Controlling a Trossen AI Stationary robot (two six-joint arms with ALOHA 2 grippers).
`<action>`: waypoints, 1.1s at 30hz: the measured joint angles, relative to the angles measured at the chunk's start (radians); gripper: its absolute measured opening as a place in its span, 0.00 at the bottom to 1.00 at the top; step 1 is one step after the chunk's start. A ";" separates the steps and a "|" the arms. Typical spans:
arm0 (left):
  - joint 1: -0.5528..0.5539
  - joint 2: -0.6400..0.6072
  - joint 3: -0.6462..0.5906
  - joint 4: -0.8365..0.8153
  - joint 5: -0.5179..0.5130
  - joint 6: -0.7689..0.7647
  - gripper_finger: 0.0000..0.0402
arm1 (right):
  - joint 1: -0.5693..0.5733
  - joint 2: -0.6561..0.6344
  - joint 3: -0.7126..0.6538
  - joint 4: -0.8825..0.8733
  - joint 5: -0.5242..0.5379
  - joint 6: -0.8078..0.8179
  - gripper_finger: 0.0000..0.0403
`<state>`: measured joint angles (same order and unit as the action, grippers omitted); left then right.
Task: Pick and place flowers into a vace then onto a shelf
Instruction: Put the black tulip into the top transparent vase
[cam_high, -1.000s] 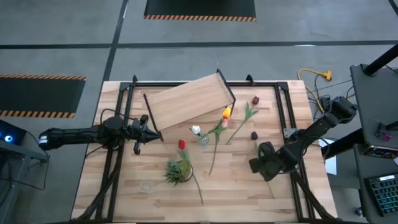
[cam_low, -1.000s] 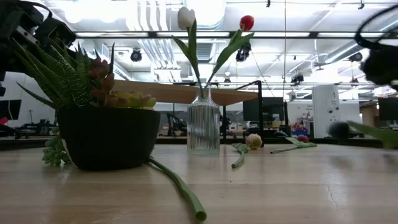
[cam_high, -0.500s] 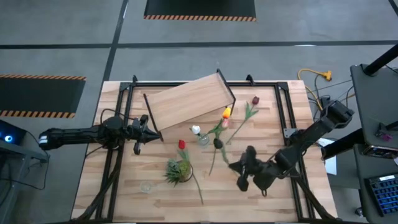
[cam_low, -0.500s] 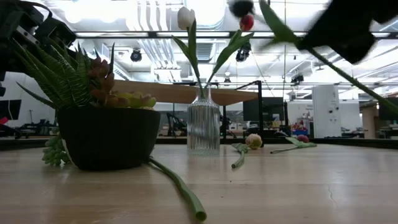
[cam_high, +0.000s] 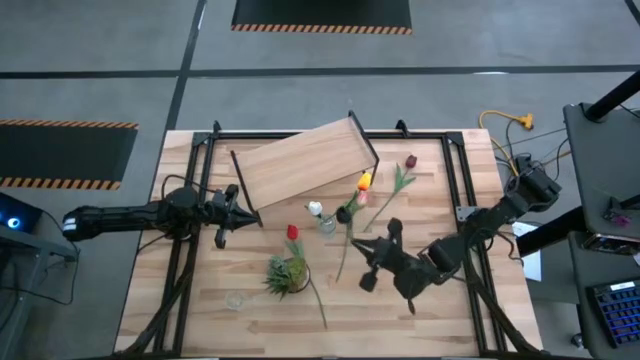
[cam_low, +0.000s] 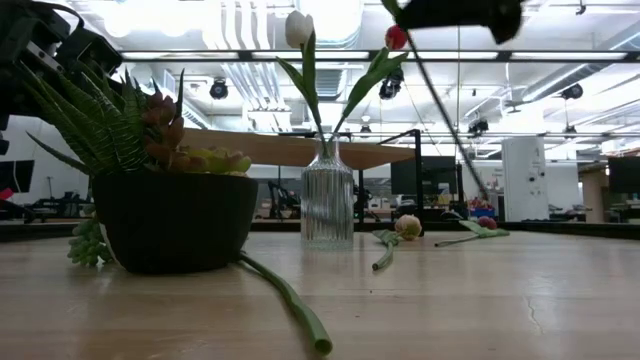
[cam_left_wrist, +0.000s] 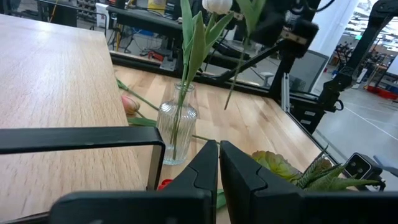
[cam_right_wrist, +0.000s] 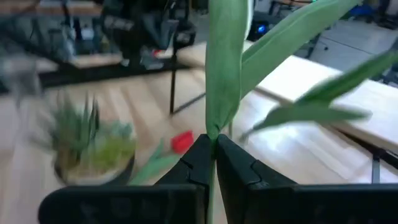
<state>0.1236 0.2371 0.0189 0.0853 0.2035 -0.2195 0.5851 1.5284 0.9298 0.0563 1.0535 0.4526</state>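
My right gripper (cam_high: 366, 258) is raised over the table's middle, right of the ribbed glass vase (cam_high: 327, 225), and is shut on a dark maroon flower (cam_high: 343, 214). In the vase stand a white tulip (cam_low: 299, 27) and an orange-yellow one. A red flower, a pink one (cam_high: 360, 198) and another maroon one (cam_high: 410, 160) lie flat on the tabletop. The shelf (cam_high: 305, 160) rests at the far side. My left gripper (cam_high: 250, 215) waits shut at the left, by the shelf's near corner. My right gripper pinches the maroon flower's green stem (cam_right_wrist: 211, 135) between its two fingers, just below where the leaves branch off. The fingers come nearly level from the table's right and lie across the stem. The flower is lifted clear, tilted, its lower stem (cam_low: 450, 110) slanting down below the fingers.
A dark pot with a spiky green tuft plant (cam_high: 287, 272) stands near the vase, with a green stalk (cam_low: 290, 300) lying beside it. A small clear object (cam_high: 235, 298) sits at the near left. Black frame rails (cam_high: 455, 180) run along the table's sides.
My right gripper has gone up and toward the table's left, toward the vase, and has rolled from pointing down to nearly level. The maroon flower, which lay on the table, is lifted clear and now stands tilted in the shut fingers.
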 joint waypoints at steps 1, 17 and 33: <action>0.000 0.000 0.000 0.000 0.000 0.000 0.00 | -0.016 0.000 0.008 0.013 0.002 0.000 0.03; 0.000 -0.001 0.000 0.001 0.000 0.000 0.00 | -0.148 0.068 0.074 0.651 -0.082 -0.514 0.03; 0.000 0.000 0.000 0.000 0.000 0.000 0.00 | -0.251 0.211 0.075 0.928 -0.103 -0.735 0.03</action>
<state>0.1238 0.2371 0.0189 0.0853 0.2031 -0.2195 0.3342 1.7397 1.0050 0.9847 0.9507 -0.2826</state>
